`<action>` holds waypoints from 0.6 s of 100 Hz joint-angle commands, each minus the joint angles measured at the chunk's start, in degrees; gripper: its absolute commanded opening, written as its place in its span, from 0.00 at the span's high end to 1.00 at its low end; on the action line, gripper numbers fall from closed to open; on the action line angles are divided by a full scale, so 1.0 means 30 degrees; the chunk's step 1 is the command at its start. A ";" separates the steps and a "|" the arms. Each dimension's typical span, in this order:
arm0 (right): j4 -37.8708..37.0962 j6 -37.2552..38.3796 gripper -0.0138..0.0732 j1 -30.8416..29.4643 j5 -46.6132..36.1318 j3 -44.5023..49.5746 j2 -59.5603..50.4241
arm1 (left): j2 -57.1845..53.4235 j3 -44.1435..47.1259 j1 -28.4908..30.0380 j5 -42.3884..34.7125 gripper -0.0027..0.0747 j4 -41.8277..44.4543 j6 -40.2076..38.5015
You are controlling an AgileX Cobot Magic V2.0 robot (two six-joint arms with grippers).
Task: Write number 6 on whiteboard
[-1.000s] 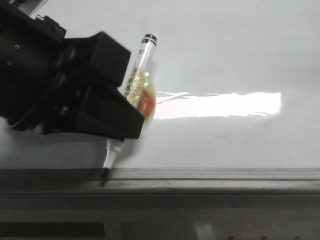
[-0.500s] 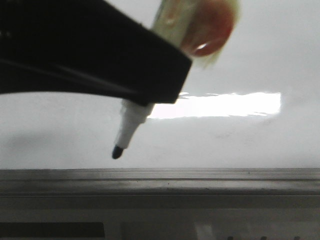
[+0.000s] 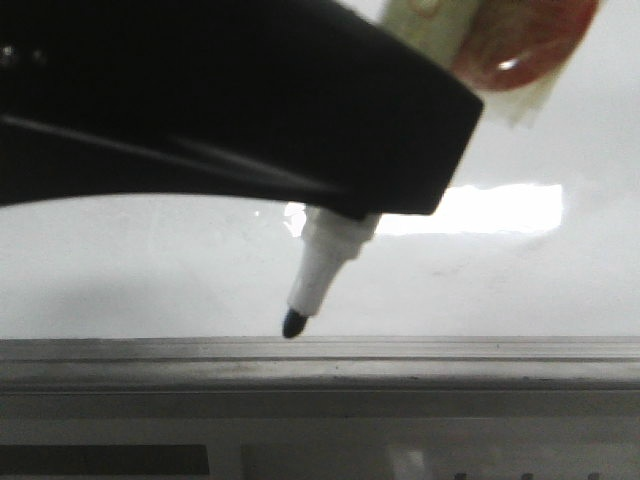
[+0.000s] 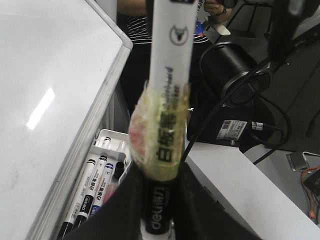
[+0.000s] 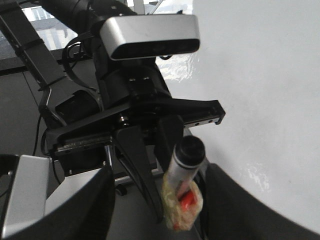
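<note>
Left gripper [image 4: 159,200] jaws clamping taped marker [image 3: 318,272], tip hovering near whiteboard [image 3: 150,270] frame, right gripper [image 5: 155,210] jaws spread, gripping nothing

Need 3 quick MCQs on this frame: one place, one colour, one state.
1. Where is the marker tip? A) on the glare B) just above the frame C) in a tray
2. Tip colour? A) black B) red C) green
3. Left hand? A) open B) out of view C) shut on the marker

B: the front view shows the tip low on the board, close to the frame.
A: the tip is black.
C: the left wrist view shows the fingers clamped on the barrel.
</note>
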 commanded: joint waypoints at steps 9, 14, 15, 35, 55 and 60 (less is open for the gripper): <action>0.2161 -0.0732 0.42 0.0351 0.0164 -0.0615 0.1083 | -0.0261 -0.0530 -0.0085 0.1094 0.99 -0.1109 0.0113; 0.2788 -0.1357 0.42 0.0431 0.0507 -0.0615 0.1386 | -0.0261 -0.0530 -0.0085 0.1329 0.99 -0.1109 0.0113; 0.2988 -0.1543 0.42 0.0418 0.0572 -0.0615 0.1469 | -0.0261 -0.0530 -0.0085 0.1379 0.99 -0.1109 0.0113; 0.3840 -0.2252 0.42 0.0452 0.1367 -0.0615 0.2602 | -0.0261 -0.0530 -0.0085 0.1659 0.99 -0.1109 0.0113; 0.3840 -0.3057 0.42 0.1472 0.1844 -0.0615 0.3404 | -0.0261 -0.0530 -0.0085 0.1755 0.99 -0.1109 0.0113; 0.3840 -0.3057 0.42 0.1948 0.1440 -0.0615 0.3656 | -0.0261 -0.0530 -0.0085 0.1755 0.99 -0.1109 0.0113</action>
